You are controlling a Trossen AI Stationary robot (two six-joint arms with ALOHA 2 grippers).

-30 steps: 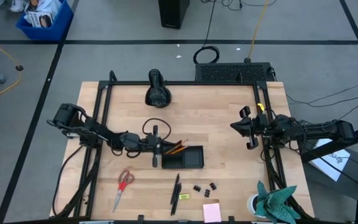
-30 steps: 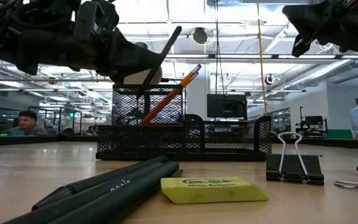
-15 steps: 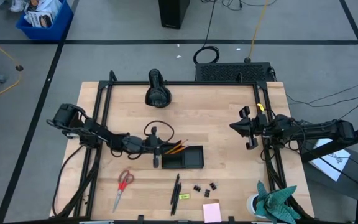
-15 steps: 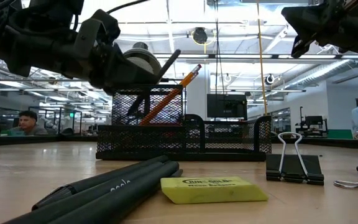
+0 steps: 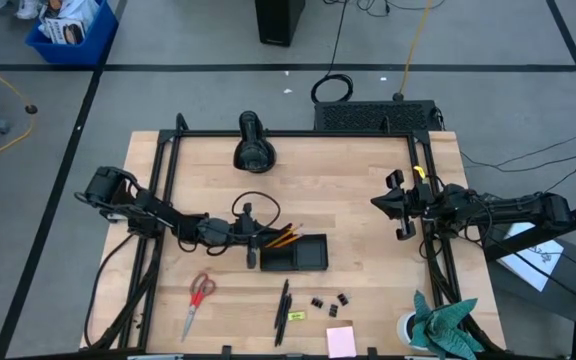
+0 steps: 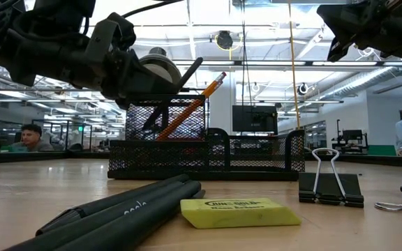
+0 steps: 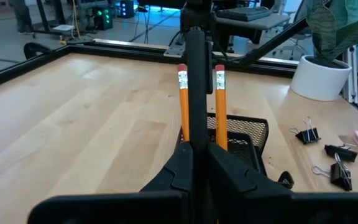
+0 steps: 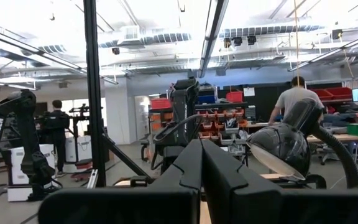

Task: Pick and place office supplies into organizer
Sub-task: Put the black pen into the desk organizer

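Note:
My left gripper (image 5: 255, 238) (image 7: 194, 146) hovers at the left end of the organizer (image 5: 293, 252), a black mesh tray with a taller cup (image 6: 165, 118), and is shut on a black pen (image 7: 195, 74). Two orange pencils (image 7: 182, 99) lean in that cup on either side of the pen. Lying on the near table are the red-handled scissors (image 5: 200, 295), three more black pens (image 5: 283, 310), the yellow piece (image 6: 239, 211), binder clips (image 5: 330, 300) and the pink pad (image 5: 340, 342). My right gripper (image 5: 378, 203) (image 8: 201, 146) waits shut above the table's right side. My left gripper pinches the black pen between its two fingers (image 7: 229, 171), coming from the table's left. The pen runs forward past the fingertips, slanting up to its free end (image 6: 197, 63). Its lower part (image 6: 152, 115) reaches down into the mesh cup. The fingers hide the exact place of contact.
A black cylindrical device (image 5: 253, 145) with a round head lies at the far side. A teal plant in a white pot (image 5: 438, 325) sits at the near right corner. A black frame (image 5: 168, 150) runs along the table's edges. People show in the room beyond.
My left gripper has moved a little toward the table's right and down to the organizer's cup. The pen it carries has dropped with it, and its lower end has gone down into the mesh cup beside the pencils. In the last half second nothing has shifted.

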